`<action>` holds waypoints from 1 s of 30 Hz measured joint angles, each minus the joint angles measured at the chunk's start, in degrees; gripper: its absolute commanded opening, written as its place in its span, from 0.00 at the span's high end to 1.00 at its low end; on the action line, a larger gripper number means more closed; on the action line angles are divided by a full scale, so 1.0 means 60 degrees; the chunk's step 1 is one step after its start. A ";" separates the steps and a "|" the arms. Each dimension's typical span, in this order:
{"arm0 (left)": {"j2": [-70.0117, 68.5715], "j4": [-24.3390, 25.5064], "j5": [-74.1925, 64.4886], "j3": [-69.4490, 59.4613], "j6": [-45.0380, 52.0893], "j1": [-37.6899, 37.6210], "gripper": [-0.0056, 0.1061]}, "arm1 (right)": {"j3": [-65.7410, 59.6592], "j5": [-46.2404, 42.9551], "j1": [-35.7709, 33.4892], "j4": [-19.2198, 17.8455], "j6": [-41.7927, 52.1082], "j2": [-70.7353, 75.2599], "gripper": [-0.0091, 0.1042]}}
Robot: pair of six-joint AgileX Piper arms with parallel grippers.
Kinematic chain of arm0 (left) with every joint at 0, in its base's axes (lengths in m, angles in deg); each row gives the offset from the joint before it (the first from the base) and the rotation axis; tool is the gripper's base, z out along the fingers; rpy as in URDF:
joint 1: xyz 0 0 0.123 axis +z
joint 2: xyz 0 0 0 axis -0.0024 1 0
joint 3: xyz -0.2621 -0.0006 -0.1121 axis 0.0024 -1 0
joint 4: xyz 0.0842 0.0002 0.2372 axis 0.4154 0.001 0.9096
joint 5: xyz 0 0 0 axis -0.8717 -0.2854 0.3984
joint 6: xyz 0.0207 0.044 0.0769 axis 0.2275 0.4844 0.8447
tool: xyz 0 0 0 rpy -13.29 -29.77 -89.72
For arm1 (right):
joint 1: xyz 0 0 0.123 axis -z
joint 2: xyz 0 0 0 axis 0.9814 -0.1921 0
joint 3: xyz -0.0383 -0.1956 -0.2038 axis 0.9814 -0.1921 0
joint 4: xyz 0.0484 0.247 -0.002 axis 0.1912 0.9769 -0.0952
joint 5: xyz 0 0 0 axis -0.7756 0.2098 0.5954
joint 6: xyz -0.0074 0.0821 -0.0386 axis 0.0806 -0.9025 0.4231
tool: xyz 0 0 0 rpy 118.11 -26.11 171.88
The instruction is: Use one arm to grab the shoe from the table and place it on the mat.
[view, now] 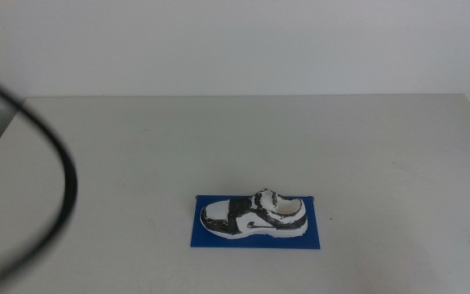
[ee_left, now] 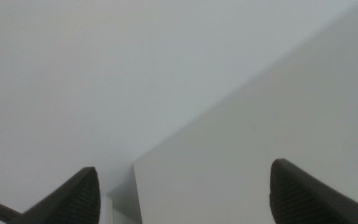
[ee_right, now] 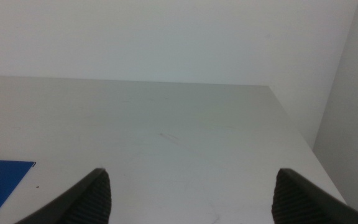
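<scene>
One shoe (view: 254, 214) lies on one blue mat (view: 255, 238) toward the near edge of the surface (view: 219, 139), a little right of centre in the middle view. The shoe sits upright on its white sole, its long axis running left to right along the mat's length, toe toward the left and heel toward the right. Its whole sole rests within the mat's outline. A black swoosh mark shows on the white side panel; no lettering can be read at this size.

A dark blurred cable (view: 51, 171) curves through the left foreground, apparently belonging to the left arm, though it is too out of focus to be sure.

The left gripper (ee_left: 185, 190) is raised clear, its fingers spread wide and empty. The right gripper (ee_right: 191, 196) hangs over bare surface, fingers likewise wide apart and empty, with a corner of the mat (ee_right: 2, 180) showing at the edge of its view.
</scene>
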 measured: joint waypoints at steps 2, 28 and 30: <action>-0.0778 0.0000 0.1153 -0.1240 -0.0288 0.0007 0.11 | 0.0000 0.0000 0.0000 0.0000 0.0000 0.0000 0.33; -0.6365 0.0898 0.4149 -0.8876 -0.3036 0.0007 0.11 | 0.0000 0.0000 0.0000 0.0000 0.0000 0.0000 0.33; -0.6827 0.0973 0.4121 -0.9161 -0.3172 0.0007 0.11 | 0.0000 0.0000 0.0000 0.0000 0.0000 0.0000 0.33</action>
